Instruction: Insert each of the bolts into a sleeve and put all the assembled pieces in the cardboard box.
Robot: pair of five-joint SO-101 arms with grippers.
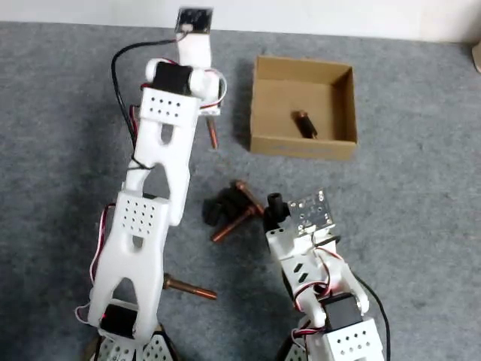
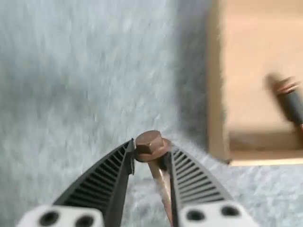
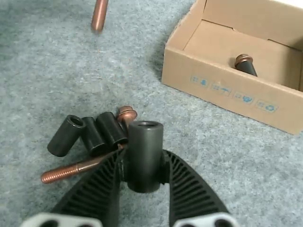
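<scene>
The left pincer (image 2: 150,149), its black ribbed fingers (image 2: 106,182) drawn in, pinches a copper-coloured metal bolt with a hexagonal head (image 2: 150,143) just under the head. The threaded shank hangs above the fuzzy grey felt tabletop (image 1: 421,226), near an outer wall of the shallow brown cardboard box (image 1: 301,147). The right pincer (image 3: 143,160) clamps a matte black cylindrical sleeve (image 3: 144,151), whose hollow round end shows past the fingertips. Just beyond it on the tabletop lies a small heap. Three more smooth black tubular sleeves (image 3: 92,137) lie side by side and touching, a second copper bolt (image 3: 75,169) lies lengthwise in front of them, and the hex head of a third bolt (image 3: 127,113) shows behind. A further copper bolt (image 1: 189,287) lies apart from the heap, just beside the left arm's lower link. On the floor of the open-topped box rests one assembled piece (image 1: 304,125), a black sleeve with a copper bolt head showing at one end, lying askew to the walls.
</scene>
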